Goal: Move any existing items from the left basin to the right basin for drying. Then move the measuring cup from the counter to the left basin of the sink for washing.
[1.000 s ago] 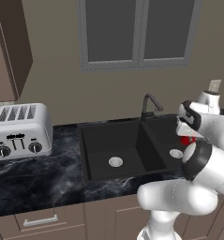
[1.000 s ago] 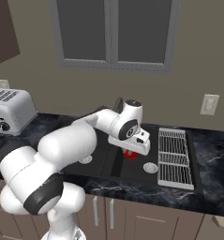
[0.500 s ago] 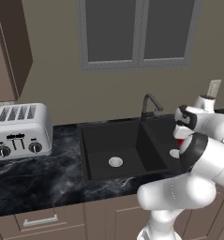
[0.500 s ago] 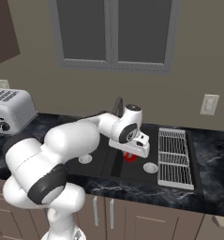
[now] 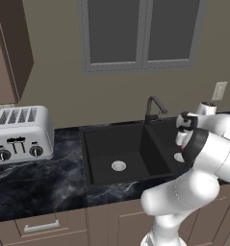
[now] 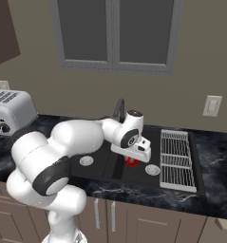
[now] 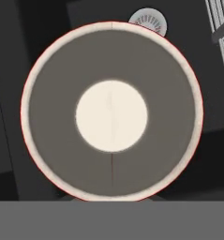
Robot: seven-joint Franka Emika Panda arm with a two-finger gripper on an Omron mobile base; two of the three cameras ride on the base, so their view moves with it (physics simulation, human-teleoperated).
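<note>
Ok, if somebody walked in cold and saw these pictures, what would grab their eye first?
Probably the big white robot arm bent over the black sink, its claw shut on a small red mug above the narrower right basin. In the hand view the mug's white inside looms close, open side up. After that, the silver toaster on the dark marble counter to the sink's left.
</note>
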